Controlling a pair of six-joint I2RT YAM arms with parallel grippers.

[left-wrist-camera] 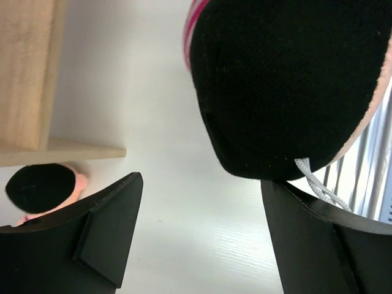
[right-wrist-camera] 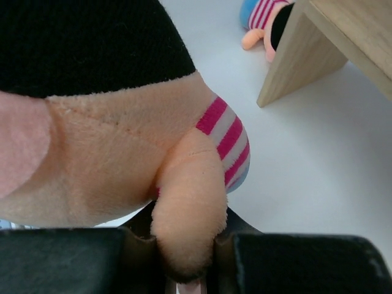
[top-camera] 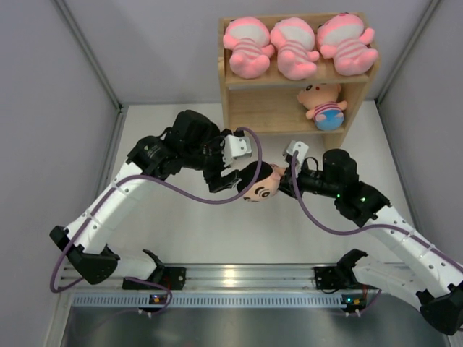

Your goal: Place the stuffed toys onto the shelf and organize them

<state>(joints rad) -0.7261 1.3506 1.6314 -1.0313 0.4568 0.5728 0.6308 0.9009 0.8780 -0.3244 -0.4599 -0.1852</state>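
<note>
The wooden shelf (top-camera: 231, 85) stands at the back of the table. Three pink striped toys (top-camera: 293, 47) sit in a row on its top tier. One doll (top-camera: 324, 105) lies at the right of the lower tier, also showing in the left wrist view (left-wrist-camera: 40, 187) and the right wrist view (right-wrist-camera: 263, 21). My right gripper (right-wrist-camera: 187, 248) is shut on the arm of a second doll (top-camera: 259, 182) and holds it at the table's middle. My left gripper (left-wrist-camera: 201, 179) is open, with the doll's black hair (left-wrist-camera: 288, 79) against its right finger. The third doll is out of view.
Grey walls close in the table on the left, right and back. The shelf's side panel (right-wrist-camera: 303, 58) stands close ahead of my right gripper. A metal rail (top-camera: 239, 278) runs along the near edge between the arm bases.
</note>
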